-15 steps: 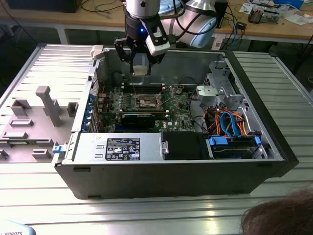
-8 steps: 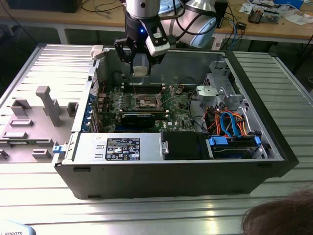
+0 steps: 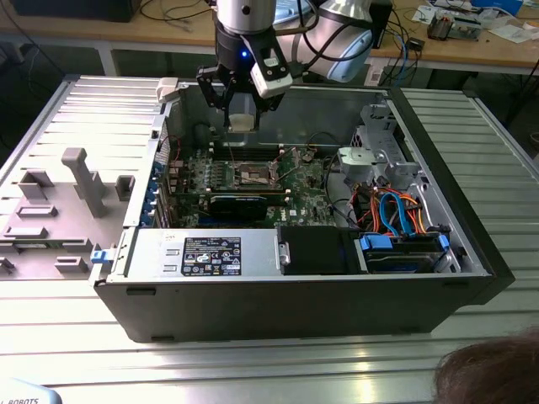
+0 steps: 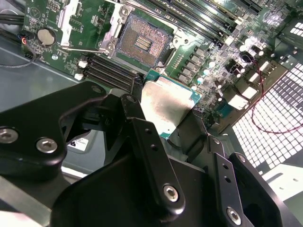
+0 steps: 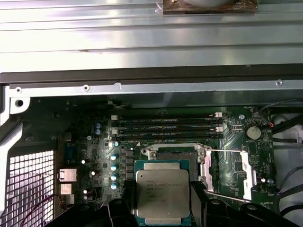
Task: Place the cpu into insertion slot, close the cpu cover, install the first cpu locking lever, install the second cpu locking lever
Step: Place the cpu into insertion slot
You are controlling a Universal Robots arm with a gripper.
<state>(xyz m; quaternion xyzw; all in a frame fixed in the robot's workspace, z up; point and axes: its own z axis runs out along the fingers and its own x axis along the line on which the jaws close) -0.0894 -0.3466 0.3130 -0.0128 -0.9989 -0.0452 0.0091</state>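
On the exterior view's left, grey fixture blocks (image 3: pixel 80 181) sit on the slatted metal table (image 3: pixel 253 370), just beside the open computer case (image 3: pixel 295 307). Over the case's left-middle the gripper (image 3: pixel 242 114) hangs above the green board (image 3: pixel 307 181), black fingers (image 4: pixel 142 137) clamped on two opposite edges of the cpu (image 3: pixel 242 123). The cpu is up in the air, silver top showing in both wrist views (image 4: pixel 168 104) (image 5: pixel 162 191), and is not touching the board. Below it the socket (image 3: pixel 254 174) (image 4: pixel 142 42) is bare, contacts exposed. The cover (image 5: pixel 246 177) lies flipped open next to the socket, and a thin wire lever (image 5: pixel 226 151) runs along its edge. Further to the exterior view's right, blue and orange cables (image 3: pixel 396 215) bunch by the drive cage. A person's hair (image 3: pixel 493 370) shows at bottom right
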